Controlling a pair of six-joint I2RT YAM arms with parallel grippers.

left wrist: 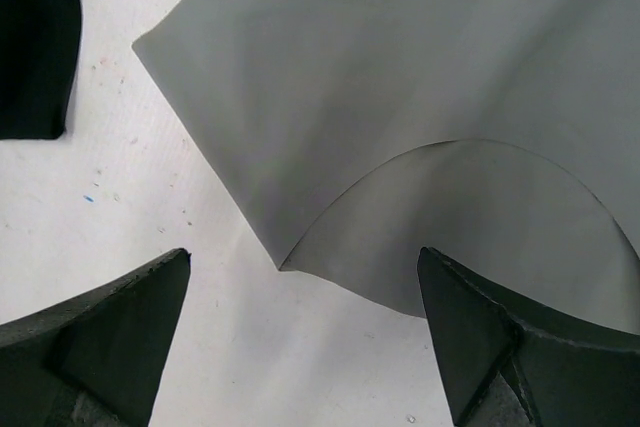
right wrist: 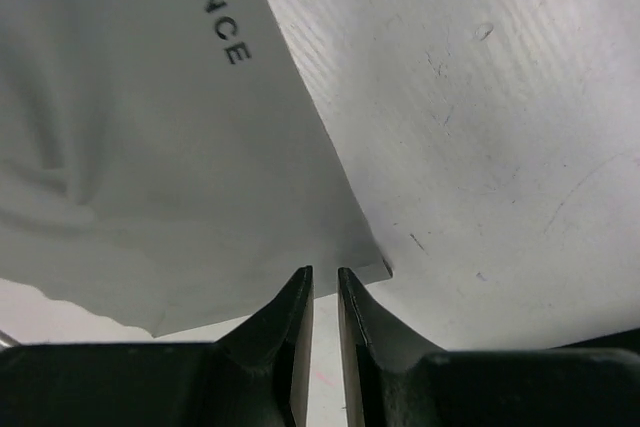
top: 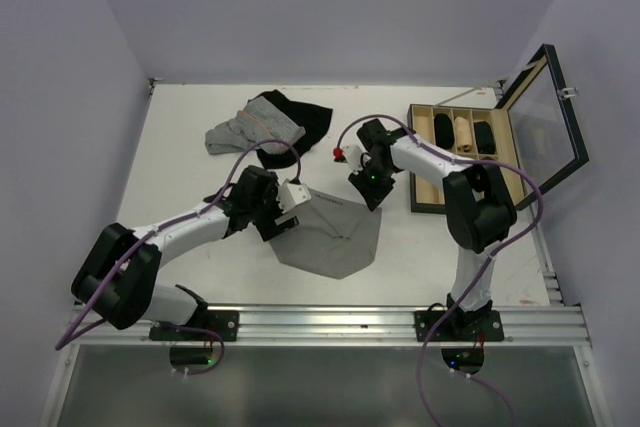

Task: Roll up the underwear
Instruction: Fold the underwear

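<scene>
The underwear (top: pixel 335 237) lies spread flat at the table's middle, plain grey. My left gripper (top: pixel 285 209) hovers at its left edge, jaws wide open. In the left wrist view that gripper (left wrist: pixel 303 252) straddles a curved hem corner of the underwear (left wrist: pixel 400 77), and nothing sits between the fingers. My right gripper (top: pixel 368 187) stands at the cloth's upper right corner. In the right wrist view its tips (right wrist: pixel 325 272) are a narrow gap apart. Bare table shows through the gap, and the lettered waistband corner of the underwear (right wrist: pixel 150 147) lies just beyond the tips.
A grey-and-white pinstriped garment (top: pixel 245 129) and a black garment (top: pixel 300 122) are heaped at the back left; the black one (left wrist: pixel 35 37) edges into the left wrist view. A wooden divided box (top: pixel 425 207) with raised lid (top: pixel 550 107) stands at the right. A small red item (top: pixel 340 156) is part of my right gripper's cable.
</scene>
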